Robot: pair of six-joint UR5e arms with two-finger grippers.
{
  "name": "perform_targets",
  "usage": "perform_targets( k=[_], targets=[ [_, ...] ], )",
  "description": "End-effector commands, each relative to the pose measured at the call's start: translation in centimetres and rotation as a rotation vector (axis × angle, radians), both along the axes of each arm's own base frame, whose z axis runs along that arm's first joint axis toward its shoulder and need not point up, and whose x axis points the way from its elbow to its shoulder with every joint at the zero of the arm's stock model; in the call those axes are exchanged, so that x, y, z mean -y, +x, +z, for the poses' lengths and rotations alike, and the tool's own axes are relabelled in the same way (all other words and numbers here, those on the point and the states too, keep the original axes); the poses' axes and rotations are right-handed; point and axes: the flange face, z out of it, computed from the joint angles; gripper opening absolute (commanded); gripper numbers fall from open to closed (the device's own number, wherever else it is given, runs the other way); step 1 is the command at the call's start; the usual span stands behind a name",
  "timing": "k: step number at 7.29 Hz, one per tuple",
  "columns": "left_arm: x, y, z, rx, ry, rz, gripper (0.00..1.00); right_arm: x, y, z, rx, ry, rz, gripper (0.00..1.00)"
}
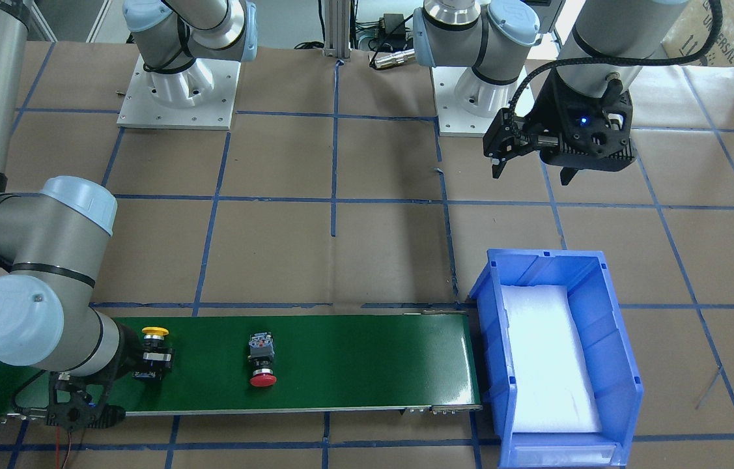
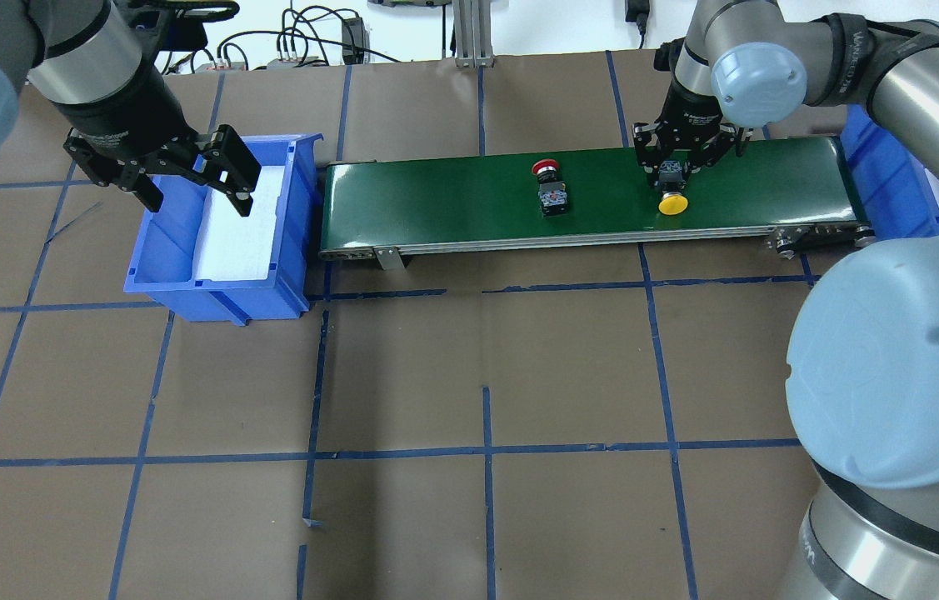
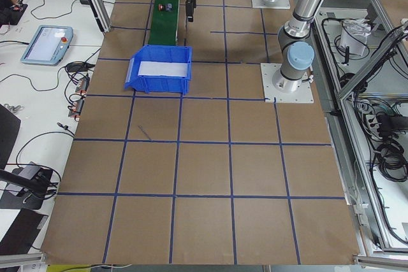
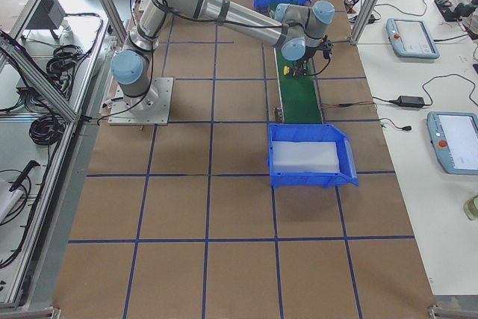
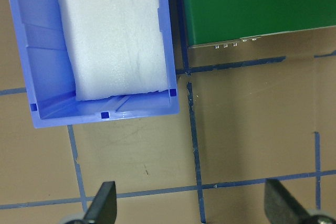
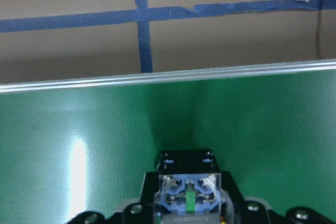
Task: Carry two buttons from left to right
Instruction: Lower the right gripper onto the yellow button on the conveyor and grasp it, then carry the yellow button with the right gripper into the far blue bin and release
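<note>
On the green conveyor belt, the yellow-capped button lies on its side near the right end. My right gripper is shut on its black-and-grey contact block, which fills the bottom of the right wrist view. In the front-facing view the yellow button shows beside the right gripper. The red-capped button lies free at mid-belt, also the red button. My left gripper hangs open and holds nothing above the near end of the left blue bin; its fingertips frame bare table.
The left blue bin holds only a white foam pad. A second blue bin stands at the belt's right end, partly hidden by my right arm. Brown table with blue tape lines surrounds the belt.
</note>
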Motion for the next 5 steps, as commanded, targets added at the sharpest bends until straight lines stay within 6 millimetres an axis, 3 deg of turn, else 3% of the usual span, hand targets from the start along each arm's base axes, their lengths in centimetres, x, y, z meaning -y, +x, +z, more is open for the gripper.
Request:
perform_targets(
  k=[1, 2, 3, 4, 5],
  targets=[
    [0.0, 0.0, 0.0, 0.0, 0.0, 0.0, 1.0, 0.7, -1.5, 2.2, 0.0, -0.032, -0.009, 0.08],
    [0.0, 0.0, 0.0, 0.0, 0.0, 0.0, 1.0, 1.1, -4.0, 6.5, -0.004, -0.039, -0.043, 0.08],
    [0.0, 0.0, 0.0, 0.0, 0.0, 0.0, 1.0, 0.5, -10.1, 11.3, 0.006, -0.031, -0.099, 0.08],
    [0.0, 0.0, 0.0, 0.0, 0.0, 0.0, 1.0, -0.7, -17.3, 13.9, 0.015, -0.049, -0.047, 0.07],
    [0.0, 0.0, 0.0, 0.0, 0.0, 0.0, 1.0, -2.4, -26.1, 15.2, 0.013, -0.055, -0.051, 0.08]
  ],
)
